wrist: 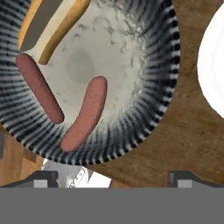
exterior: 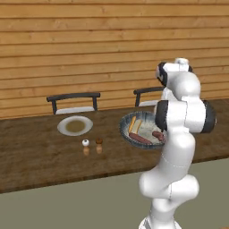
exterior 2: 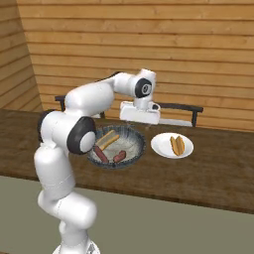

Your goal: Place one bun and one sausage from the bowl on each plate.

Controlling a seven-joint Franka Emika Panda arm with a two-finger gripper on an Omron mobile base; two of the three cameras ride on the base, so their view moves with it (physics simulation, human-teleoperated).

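The dark ribbed bowl [wrist: 144, 109] lies below my hand, holding two reddish sausages [wrist: 85, 113] [wrist: 40, 87] and a tan bun [wrist: 57, 22] at its far side. My gripper [wrist: 113, 177] hovers open above the bowl's rim, with nothing between its widely spread fingertips [wrist: 46, 177]. From the right base view the hand [exterior 2: 140, 118] hangs over the back of the bowl [exterior 2: 130, 149]. One white plate [exterior 2: 161, 144], right of the bowl, carries a bun [exterior 2: 177, 145]. The other plate [exterior: 62, 127], left of the bowl [exterior: 126, 132], has only its tan centre.
Two small shakers [exterior: 85, 145] [exterior: 99, 143] stand between the left plate and the bowl, nearer the table's front edge. Two dark chairs [exterior: 74, 100] [exterior 2: 191, 114] stand behind the long wooden table [exterior: 36, 156]. A wooden plank wall closes the back.
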